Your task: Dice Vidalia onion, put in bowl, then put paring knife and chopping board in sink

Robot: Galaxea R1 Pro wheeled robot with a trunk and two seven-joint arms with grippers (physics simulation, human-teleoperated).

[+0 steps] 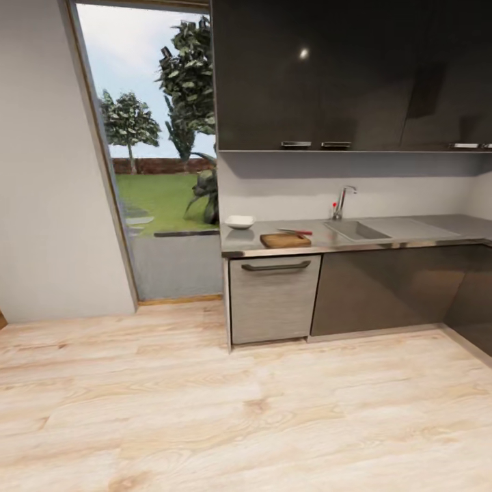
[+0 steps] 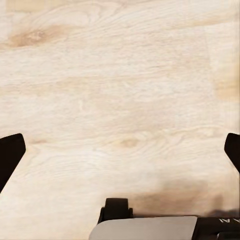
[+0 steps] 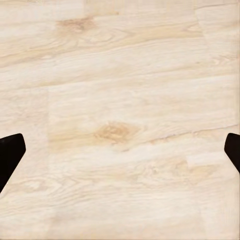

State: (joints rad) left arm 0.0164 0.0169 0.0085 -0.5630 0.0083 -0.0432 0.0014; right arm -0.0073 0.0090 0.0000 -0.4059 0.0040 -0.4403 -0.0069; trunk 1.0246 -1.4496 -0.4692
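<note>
Wood floor [image 1: 205, 410] lies nearest, pale planks that run all the way from the robot to the kitchen. Both wrist views look straight down at it. The left claw [image 2: 120, 150] has its two dark fingers spread far apart, one at each edge of its view, with nothing between them. The right claw [image 3: 120, 150] is the same, wide apart and holding nothing.

Far ahead stands the desk [image 1: 424, 229], a long shiny grey top over grey cupboard doors. The sink [image 1: 357, 230] is set into it, with a curved tap [image 1: 344, 199] and a small red knob behind. Left of the sink lies the chopping board [image 1: 285, 240], brown, with its long side running along the front edge of the desk. The paring knife [image 1: 295, 231] rests just behind the board, its red handle pointing toward the sink. The bowl [image 1: 239, 221] sits near the left end of the desk, white and shallow. I cannot see the onion; the inside of the sink is too small to make out from here.

I think the robot must first roll forward and a little right, since the sink is well apart from both claws.
</note>
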